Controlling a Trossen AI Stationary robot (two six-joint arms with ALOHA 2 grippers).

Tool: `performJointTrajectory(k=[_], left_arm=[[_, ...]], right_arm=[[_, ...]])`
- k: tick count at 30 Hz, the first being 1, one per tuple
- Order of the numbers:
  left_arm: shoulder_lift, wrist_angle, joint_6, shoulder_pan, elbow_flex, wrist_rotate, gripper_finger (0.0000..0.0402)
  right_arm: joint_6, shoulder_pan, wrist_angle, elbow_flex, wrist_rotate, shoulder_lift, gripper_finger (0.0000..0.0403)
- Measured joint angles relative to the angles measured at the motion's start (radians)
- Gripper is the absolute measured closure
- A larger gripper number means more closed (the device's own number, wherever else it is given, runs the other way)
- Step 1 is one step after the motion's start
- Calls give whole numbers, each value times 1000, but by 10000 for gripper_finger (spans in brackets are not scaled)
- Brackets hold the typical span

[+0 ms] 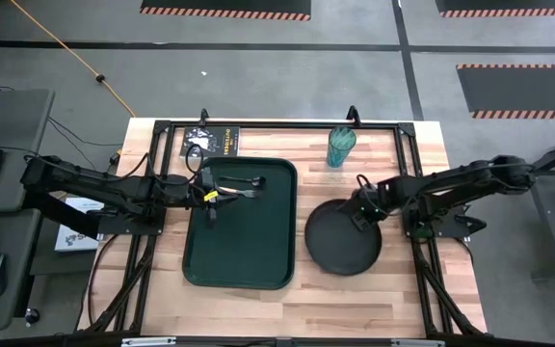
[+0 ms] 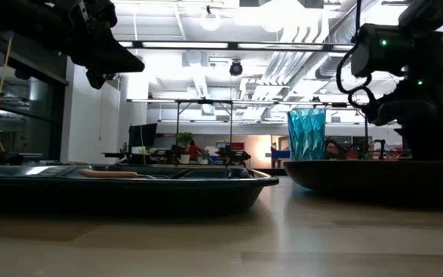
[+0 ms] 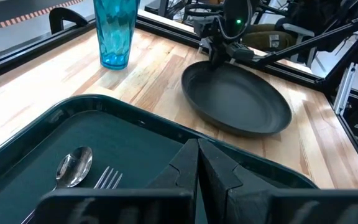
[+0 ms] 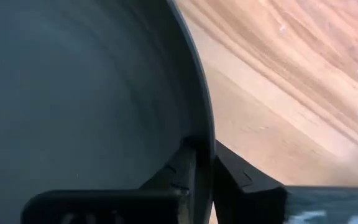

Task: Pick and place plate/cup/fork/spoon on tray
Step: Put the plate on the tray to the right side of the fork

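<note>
The right gripper (image 4: 202,163) is pinching the raised far rim of the stiff, likely slippery, round dark grey plate (image 1: 340,239), resting right of the green rectangular plastic tray (image 1: 239,253), jaws nearly closed.

My left arm reaches in from the left of the high view, its gripper (image 1: 210,196) left of centre with fingers (image 3: 185,168) pressed together. My right arm enters from the right, its gripper (image 1: 362,214) pinching a dark round rim.
</note>
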Motion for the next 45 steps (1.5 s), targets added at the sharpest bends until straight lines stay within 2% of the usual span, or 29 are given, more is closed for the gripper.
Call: performJointTrajectory(k=[10, 18, 23, 28, 34, 39, 45], left_arm=[[0, 0, -1, 0, 0, 23, 402], [0, 2, -1, 0, 0, 23, 401], [0, 6, -1, 0, 0, 23, 401], [0, 34, -1, 0, 0, 24, 401], [0, 78, 28, -1, 0, 54, 402], [-1, 148, 81, -23, 0, 57, 401], [-31, 245, 192, -95, 1, 54, 402]], right_arm=[[-154, 14, -201, 228, -66, -4, 401], [-253, 95, -160, 421, -85, -5, 402], [-276, 150, 3, 456, -28, -6, 402], [-239, 169, 275, 380, 68, 15, 402], [-58, 152, 492, 301, 182, 144, 403], [-24, 129, 647, 325, 165, 307, 403], [-36, 77, 673, 423, 120, 470, 403]])
